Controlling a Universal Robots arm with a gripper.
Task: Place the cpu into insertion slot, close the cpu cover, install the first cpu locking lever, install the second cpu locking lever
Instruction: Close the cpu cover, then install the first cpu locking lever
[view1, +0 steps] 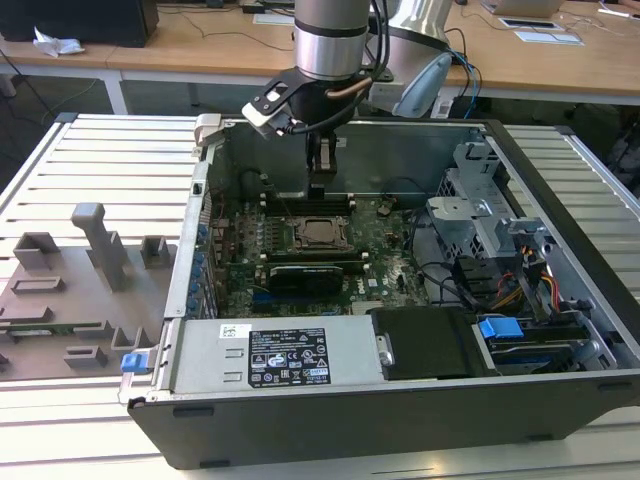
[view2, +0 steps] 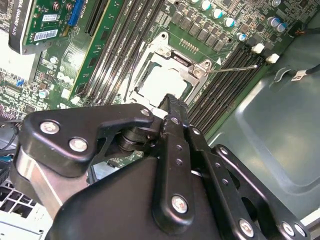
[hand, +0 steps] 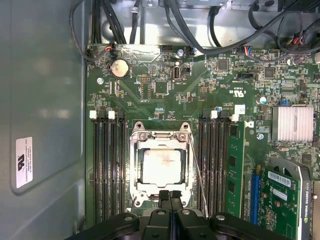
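Open computer case on the slatted counter, lever stage of the assembly. In the exterior view the claw hangs at the 12 o'clock edge of the insertion slot, with the drive bays at the slot's 3 o'clock.

In the first wrist view the cpu lies flat inside the slot, framed by the cpu cover, which appears lowered over it. The claw is clenched, its tips together and grasping nothing, just beside the slot's rim.

One thin locking lever runs free between the cover and the memory slots; the other lever's state cannot be told.

Judged well done if the closed tips bear on the wire alone, press steadily, clear the cpu lid and memory slots, and carry the lever fully under its hook.
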